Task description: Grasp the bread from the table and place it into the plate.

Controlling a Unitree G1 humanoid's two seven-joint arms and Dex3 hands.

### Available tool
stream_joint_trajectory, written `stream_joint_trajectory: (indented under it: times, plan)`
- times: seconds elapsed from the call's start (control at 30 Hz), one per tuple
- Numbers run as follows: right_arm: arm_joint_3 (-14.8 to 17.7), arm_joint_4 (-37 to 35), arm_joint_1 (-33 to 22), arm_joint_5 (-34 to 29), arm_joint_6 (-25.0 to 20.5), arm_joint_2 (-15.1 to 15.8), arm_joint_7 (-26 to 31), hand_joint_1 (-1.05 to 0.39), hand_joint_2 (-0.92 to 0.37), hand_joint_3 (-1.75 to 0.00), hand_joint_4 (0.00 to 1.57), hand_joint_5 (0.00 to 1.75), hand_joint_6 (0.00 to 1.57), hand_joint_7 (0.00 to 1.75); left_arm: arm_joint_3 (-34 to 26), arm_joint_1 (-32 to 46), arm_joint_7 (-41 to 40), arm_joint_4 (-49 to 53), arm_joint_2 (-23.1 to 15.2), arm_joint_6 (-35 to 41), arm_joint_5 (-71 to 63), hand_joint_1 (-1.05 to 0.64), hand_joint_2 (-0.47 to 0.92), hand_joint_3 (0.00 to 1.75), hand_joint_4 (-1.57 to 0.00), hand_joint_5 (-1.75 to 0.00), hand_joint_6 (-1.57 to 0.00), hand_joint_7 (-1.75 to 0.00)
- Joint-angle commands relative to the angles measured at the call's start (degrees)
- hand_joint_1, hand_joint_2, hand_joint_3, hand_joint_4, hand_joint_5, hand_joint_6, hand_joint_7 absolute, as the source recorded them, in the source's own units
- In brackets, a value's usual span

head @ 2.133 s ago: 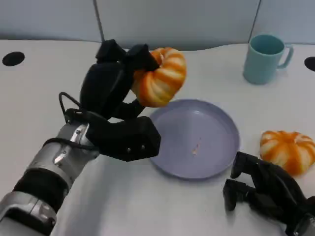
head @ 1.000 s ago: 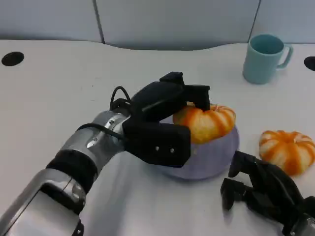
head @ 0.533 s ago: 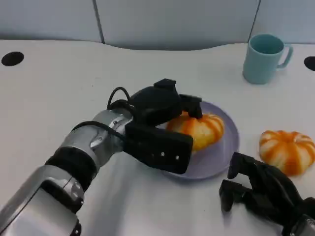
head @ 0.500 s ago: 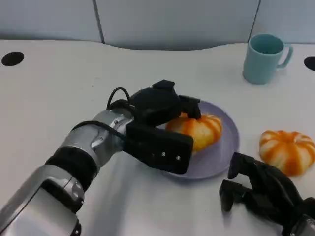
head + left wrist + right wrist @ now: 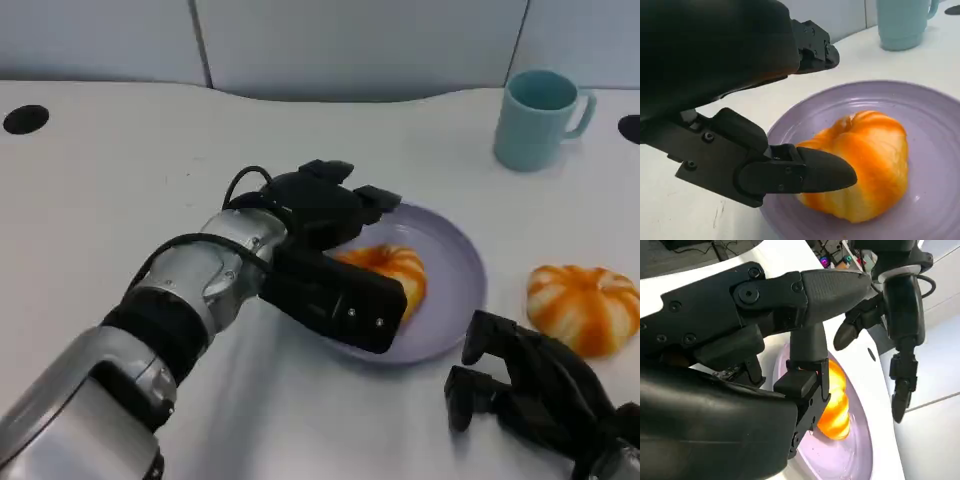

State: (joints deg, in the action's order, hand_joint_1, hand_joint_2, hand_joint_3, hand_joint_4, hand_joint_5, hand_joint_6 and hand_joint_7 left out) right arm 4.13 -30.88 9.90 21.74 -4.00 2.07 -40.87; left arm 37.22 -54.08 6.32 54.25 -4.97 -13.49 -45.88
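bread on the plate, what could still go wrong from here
The bread lies in the purple plate, but the left hand is right over it, with its fingers spread, so pulling away carelessly could drag or roll it toward the rim. The hand could also nudge the plate as it withdraws. A second bread sits on the table close to the right hand, which could bump it if it moves.

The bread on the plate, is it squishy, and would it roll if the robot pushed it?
Probably squishy: the bread looks puffy, with soft ridges. It seems light for its size. Pushed, it would likely slide rather than roll, since it sits flat on the plate.
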Motion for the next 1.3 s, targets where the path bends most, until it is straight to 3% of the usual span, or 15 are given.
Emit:
stream_joint_trajectory:
  times: [0.03,0.73,0.8,0.87,1.0,1.03,1.07,1.1,1.17,1.3]
  plan:
    - [0.2,-1.3,-1.4,-0.8,-0.8,0.7,0.5,-0.50,-0.92,-0.32,0.75,1.75,0.65,1.58,-1.7,1.5,-0.5,-2.4,-2.0,-1.4,2.2,-1.05,0.92,0.60,0.00,0.00,0.00,0.00]
    - [0.1,-1.4,-1.3,-0.8,-0.6,0.9,0.3,-0.50,-0.92,-0.34,0.74,1.75,0.63,1.60,-2.8,2.8,-0.2,-5.1,-3.1,-2.0,3.6,-1.05,0.92,0.59,0.00,0.00,0.00,0.00]
    - [1.0,-2.0,-0.7,-0.8,-1.1,1.9,0.9,-0.50,-0.92,-0.33,0.75,1.75,0.65,1.57,-13.5,13.0,0.7,-15.5,-7.1,-9.0,17.6,-0.98,0.92,0.56,-0.09,-0.05,-0.09,-0.05]
    - [1.3,-2.3,-0.4,-0.8,-1.3,2.3,1.2,-0.50,-0.92,-0.33,0.75,1.75,0.67,1.55,-18.4,18.0,1.8,-21.0,-8.9,-11.7,24.1,-0.94,0.92,0.54,-0.13,-0.08,-0.14,-0.07]
    - [1.4,-2.4,-0.4,-0.8,-1.3,2.3,1.1,-0.50,-0.92,-0.33,0.75,1.75,0.68,1.54,-19.2,19.4,3.5,-23.6,-9.2,-11.0,25.1,-0.93,0.92,0.54,-0.14,-0.09,-0.16,-0.08]
    - [2.0,-4.0,0.5,-0.5,-0.3,2.4,0.5,-0.50,-0.92,-0.33,0.75,1.75,0.68,1.53,-25.3,30.4,5.1,-33.0,-5.0,-8.9,42.1,-0.93,0.92,0.54,-0.14,-0.10,-0.16,-0.08]
    - [2.5,-5.4,1.1,-0.3,0.7,2.5,-0.2,-0.53,-0.92,-0.32,0.75,1.75,0.68,1.53,-30.0,39.4,5.9,-40.8,-1.7,-6.9,55.4,-0.70,0.92,0.35,-0.43,-0.79,-0.47,-0.44]
    - [2.8,-6.3,1.6,-0.1,1.3,2.6,-0.6,-0.54,-0.92,-0.32,0.75,1.75,0.68,1.53,-33.2,45.8,6.3,-46.3,0.4,-5.7,64.5,-0.62,0.92,0.28,-0.48,-1.13,-0.53,-0.69]
    - [2.8,-6.8,1.9,-0.1,1.2,2.8,-0.9,-0.55,-0.92,-0.32,0.76,1.75,0.68,1.53,-35.3,51.6,7.5,-51.3,1.3,-4.0,72.0,-0.56,0.92,0.29,-0.49,-1.52,-0.50,-1.07]
    - [3.0,-7.6,2.3,-0.2,1.4,2.9,-1.3,-0.55,-0.92,-0.31,0.76,1.75,0.68,1.53,-36.8,56.8,10.0,-55.3,1.6,-1.6,78.3,-0.53,0.92,0.33,-0.55,-1.72,-0.43,-1.42]
